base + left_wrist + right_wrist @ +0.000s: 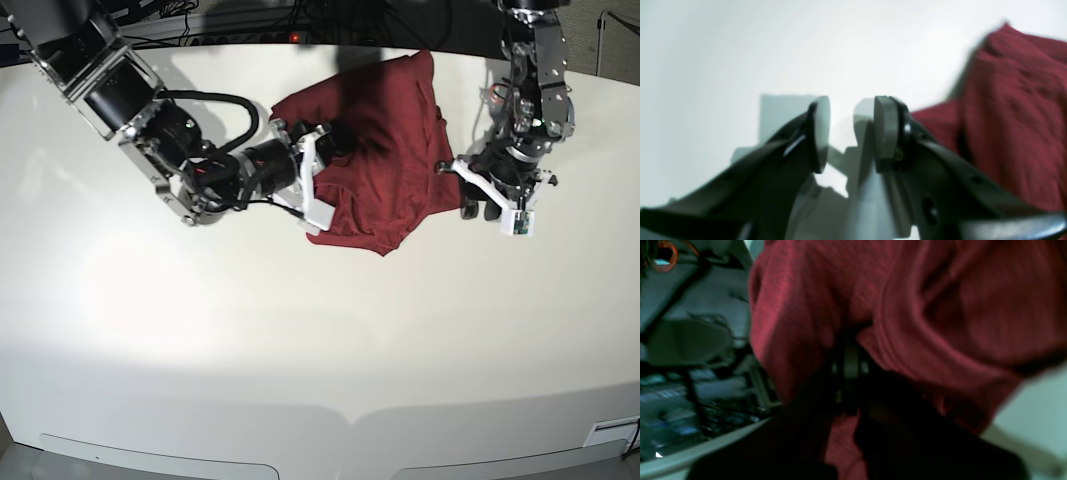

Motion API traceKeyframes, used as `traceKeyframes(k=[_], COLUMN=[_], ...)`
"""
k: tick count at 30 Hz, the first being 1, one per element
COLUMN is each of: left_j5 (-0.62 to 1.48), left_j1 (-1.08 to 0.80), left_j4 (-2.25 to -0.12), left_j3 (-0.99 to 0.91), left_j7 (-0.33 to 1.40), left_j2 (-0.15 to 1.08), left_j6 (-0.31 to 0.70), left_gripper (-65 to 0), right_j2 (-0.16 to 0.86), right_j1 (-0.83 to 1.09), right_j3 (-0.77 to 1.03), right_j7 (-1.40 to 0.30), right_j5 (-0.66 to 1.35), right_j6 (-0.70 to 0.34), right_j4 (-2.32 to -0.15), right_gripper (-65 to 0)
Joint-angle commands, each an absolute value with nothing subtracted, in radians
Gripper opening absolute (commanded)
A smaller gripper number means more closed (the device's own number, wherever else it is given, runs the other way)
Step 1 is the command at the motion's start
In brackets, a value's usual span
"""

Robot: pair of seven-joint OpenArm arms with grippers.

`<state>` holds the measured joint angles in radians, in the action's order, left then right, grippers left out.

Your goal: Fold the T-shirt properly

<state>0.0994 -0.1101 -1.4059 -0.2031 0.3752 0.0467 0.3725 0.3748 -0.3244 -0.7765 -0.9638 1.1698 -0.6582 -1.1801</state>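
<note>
the right gripper (850, 368) is pinching the crumpled dark red knit t-shirt (385, 150) at upper centre of the white table (300, 340), while the left gripper (851, 133) is hanging parted and empty beside it.

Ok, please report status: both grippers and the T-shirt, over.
Left gripper open, empty, beside T-shirt. Right gripper shut on T-shirt, fabric bunched over it. T-shirt crumpled on table, not folded. Nothing in the way.

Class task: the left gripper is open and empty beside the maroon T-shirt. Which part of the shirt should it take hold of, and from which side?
Probably the T-shirt edge nearest the left gripper, approached from the bare table side. There the cloth lies low at the heap's border, so the open jaws could slide onto one edge. The right gripper already pinches the opposite side.
</note>
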Motion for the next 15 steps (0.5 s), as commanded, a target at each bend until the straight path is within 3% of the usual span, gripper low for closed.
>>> traceKeyframes(k=[1, 15], left_j5=[0.109, 0.224], left_j1=[-0.087, -0.014], left_j4=[-1.396, -1.329], left_j3=[-0.203, -0.203], left_j7=[0.365, 0.365], left_j2=[0.058, 0.194], left_j6=[0.377, 0.377], left_gripper=[-43.5, -43.5], right_j2=[0.358, 0.170], right_j1=[-0.337, -0.335], right_j3=[-0.772, -0.772], right_j7=[-0.952, -0.810], right_j5=[1.126, 0.759], right_j6=[-0.641, -0.454], right_j4=[-1.191, -1.191], right_gripper=[-65.0, -65.0])
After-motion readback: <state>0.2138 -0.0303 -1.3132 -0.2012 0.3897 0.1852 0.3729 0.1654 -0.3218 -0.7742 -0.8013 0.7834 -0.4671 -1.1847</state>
